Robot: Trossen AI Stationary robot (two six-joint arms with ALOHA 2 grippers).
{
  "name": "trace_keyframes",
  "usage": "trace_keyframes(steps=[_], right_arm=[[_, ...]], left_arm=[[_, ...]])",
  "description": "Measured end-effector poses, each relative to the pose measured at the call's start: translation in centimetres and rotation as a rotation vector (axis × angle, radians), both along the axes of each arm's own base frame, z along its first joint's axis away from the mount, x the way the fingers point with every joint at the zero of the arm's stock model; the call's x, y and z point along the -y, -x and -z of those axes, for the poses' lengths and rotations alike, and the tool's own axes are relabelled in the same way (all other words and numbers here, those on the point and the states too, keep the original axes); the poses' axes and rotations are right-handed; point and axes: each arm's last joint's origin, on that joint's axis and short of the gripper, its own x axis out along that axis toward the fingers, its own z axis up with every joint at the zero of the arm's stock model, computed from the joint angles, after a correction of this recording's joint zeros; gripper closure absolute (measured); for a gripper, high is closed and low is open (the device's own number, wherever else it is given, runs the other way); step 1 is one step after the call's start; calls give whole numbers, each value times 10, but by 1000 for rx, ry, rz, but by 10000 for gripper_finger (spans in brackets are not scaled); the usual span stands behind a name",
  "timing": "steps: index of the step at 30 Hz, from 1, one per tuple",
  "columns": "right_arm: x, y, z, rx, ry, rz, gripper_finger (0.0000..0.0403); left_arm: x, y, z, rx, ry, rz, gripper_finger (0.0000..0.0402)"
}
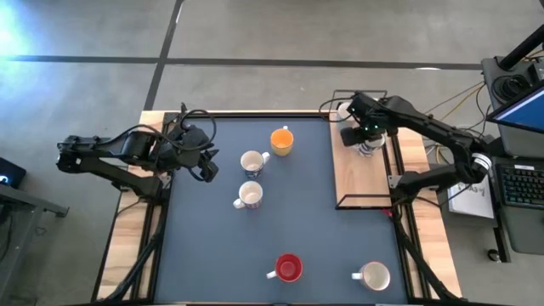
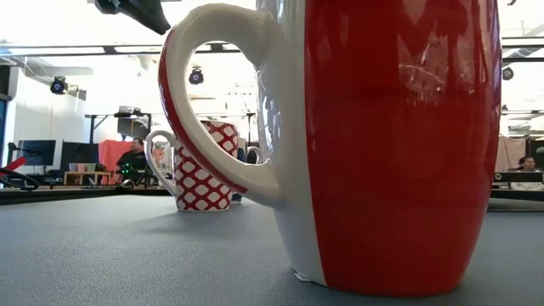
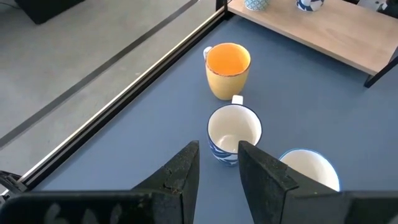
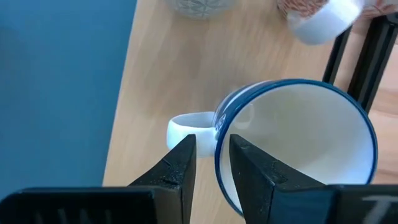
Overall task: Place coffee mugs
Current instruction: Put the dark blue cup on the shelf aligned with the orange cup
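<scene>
Right claw (image 4: 210, 163) is part open around the blue-rimmed mug's rim above the wooden shelf (image 4: 161, 74); pinch, lower level, then release.

we log left arm (image 1: 119, 153): black, jointed links, black cable loops by wrist; right arm (image 1: 425, 127): black, silver band near base, small green light at wrist | left gripper (image 3: 217, 171) fingers (image 3: 183, 174): dark, matte, wedge-shaped | right gripper (image 4: 211, 165): same dark wedges
</scene>
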Motion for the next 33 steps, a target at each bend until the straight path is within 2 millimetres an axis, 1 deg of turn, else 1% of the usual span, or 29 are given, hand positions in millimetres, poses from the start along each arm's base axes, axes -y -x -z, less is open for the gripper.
trace_keyframes(steps=[3,11,17,33], right_arm=[[1,-1,1,-5,-3,-10,322],[-1,1,0,-10,-1,-11,363],[0,1,0,-10,-1,-9,384],[2,8,1,-87,27,45,390]], left_arm=[[0,0,0,0,0,0,308],[0,0,0,-1,0,0,308],[0,0,0,-1,0,0,308],[0,0,0,-1,0,0,308]])
